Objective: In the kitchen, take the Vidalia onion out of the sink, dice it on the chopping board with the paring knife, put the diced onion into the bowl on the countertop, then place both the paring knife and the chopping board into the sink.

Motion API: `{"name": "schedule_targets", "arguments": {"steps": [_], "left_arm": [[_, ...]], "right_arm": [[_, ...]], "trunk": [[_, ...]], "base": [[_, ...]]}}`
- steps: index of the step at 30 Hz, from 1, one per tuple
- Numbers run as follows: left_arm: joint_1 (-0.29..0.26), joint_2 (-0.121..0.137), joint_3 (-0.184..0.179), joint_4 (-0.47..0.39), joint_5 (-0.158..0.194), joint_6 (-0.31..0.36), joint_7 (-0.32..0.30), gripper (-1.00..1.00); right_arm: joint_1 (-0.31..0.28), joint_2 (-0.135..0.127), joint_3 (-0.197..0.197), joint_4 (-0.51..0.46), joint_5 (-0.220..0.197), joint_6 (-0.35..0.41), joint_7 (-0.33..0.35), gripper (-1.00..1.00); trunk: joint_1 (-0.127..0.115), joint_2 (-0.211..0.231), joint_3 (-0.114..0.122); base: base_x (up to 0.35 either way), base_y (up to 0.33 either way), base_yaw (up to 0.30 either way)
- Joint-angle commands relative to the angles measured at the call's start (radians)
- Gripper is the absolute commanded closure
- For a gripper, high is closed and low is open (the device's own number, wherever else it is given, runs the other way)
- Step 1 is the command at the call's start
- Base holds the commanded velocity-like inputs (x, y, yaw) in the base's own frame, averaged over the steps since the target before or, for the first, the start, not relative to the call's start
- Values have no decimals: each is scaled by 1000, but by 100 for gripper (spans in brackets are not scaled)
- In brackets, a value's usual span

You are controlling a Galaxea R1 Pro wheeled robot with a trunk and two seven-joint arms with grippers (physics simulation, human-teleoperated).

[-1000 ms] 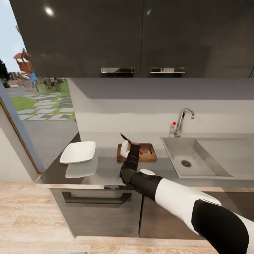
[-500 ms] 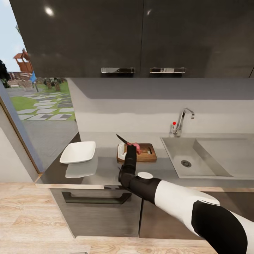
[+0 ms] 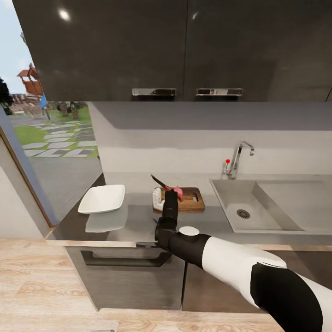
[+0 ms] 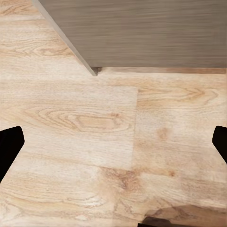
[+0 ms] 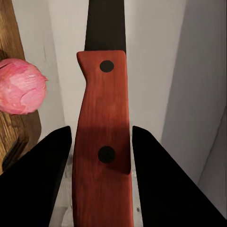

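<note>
On the chopping board (image 3: 186,200), which lies on the countertop (image 3: 138,221) just beside the sink (image 3: 272,205), sits the Vidalia onion (image 3: 178,192), a whole pinkish bulb near the middle of the board's length, towards its back edge. The right gripper (image 3: 162,197) hangs over the board's end farthest from the sink, its two dark fingers (image 5: 33,184) closed against the sides of the paring knife (image 3: 160,181). In the right wrist view the red handle (image 5: 101,161) with its two dark rivets fills the space between the fingers, and the dark blade (image 5: 105,26) runs straight on out past the fingertips. From the head view the blade points up and away from the sink, towards the wall, its tip raised above the board. The onion (image 5: 20,86) lies outside the jaws, off to one side of the handle and level with the place where the handle meets the blade, resting on the brown wood (I cannot tell whether the knife touches it).

The bowl (image 3: 102,198), white and square, stands on the countertop on the far side of the board from the sink, well apart from the knife. The tap (image 3: 237,159) with its red dot rises behind the sink.

The left gripper (image 4: 113,146) hangs over pale wooden floor (image 4: 85,142) by a cabinet corner, its fingers spread wide with nothing between them.
</note>
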Motion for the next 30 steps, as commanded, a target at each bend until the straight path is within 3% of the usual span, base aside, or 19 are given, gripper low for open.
{"name": "schedule_targets", "arguments": {"steps": [1, 5, 7, 10, 12, 20, 30], "left_arm": [[-2, -1, -9, 4, 10, -7, 1, -100], [-2, -1, -8, 4, 10, -7, 1, -100], [-2, -1, -8, 4, 10, -7, 1, -100], [-2, -1, -8, 4, 10, -7, 1, -100], [-2, -1, -8, 4, 10, -7, 1, -100], [-2, -1, -8, 4, 10, -7, 1, -100], [-2, -2, -9, 4, 10, -7, 1, -100]], "right_arm": [[-2, 0, 4, 0, -5, 4, -18, 100], [-2, 0, -1, -1, -6, 4, -63, 100], [-2, 0, -24, -2, -6, 4, -78, 100], [-2, 0, -89, -2, -5, 4, -87, 100], [-2, 0, -105, -1, -5, 4, -87, 100], [-2, -38, -109, 0, -6, 4, -85, 100], [-2, -42, -104, 5, -9, 4, -84, 100]], "trunk": [[0, -1, -1], [0, -1, -1], [0, -1, -1], [0, -1, -1], [0, -1, -1], [0, -1, -1], [0, -1, -1]], "base": [[0, 0, 0], [0, 0, 0], [0, 0, 0], [0, 0, 0], [0, 0, 0], [0, 0, 0], [1, -2, 0]]}}
